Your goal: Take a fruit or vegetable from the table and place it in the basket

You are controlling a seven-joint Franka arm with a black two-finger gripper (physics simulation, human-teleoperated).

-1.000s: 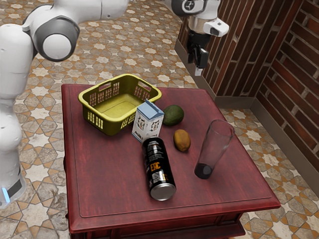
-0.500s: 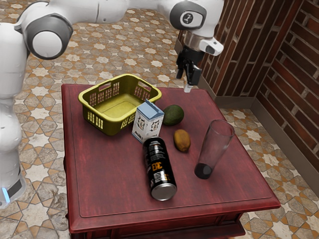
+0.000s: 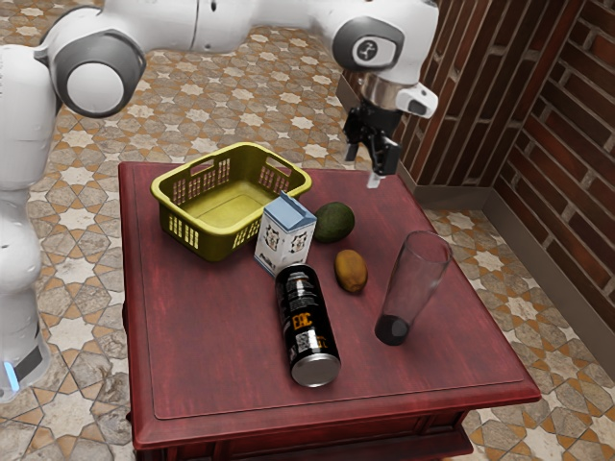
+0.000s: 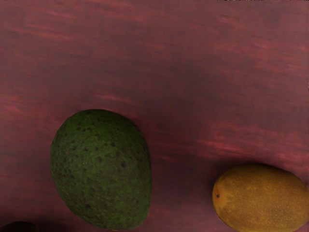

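Red tabletop point(image 3: 211, 327): avocado point(image 3: 334, 222) 3 o'clock, brown fruit point(image 3: 351, 271) 4 o'clock from basket point(image 3: 213, 233) (exterior view); gripper point(image 3: 363, 168) jaws parted, pick and drop-off pending.

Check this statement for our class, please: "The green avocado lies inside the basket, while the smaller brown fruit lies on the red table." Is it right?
Not quite. The exterior view shows the green avocado outside the basket, on the red table. The rest is right: the smaller brown fruit lies on the red table.
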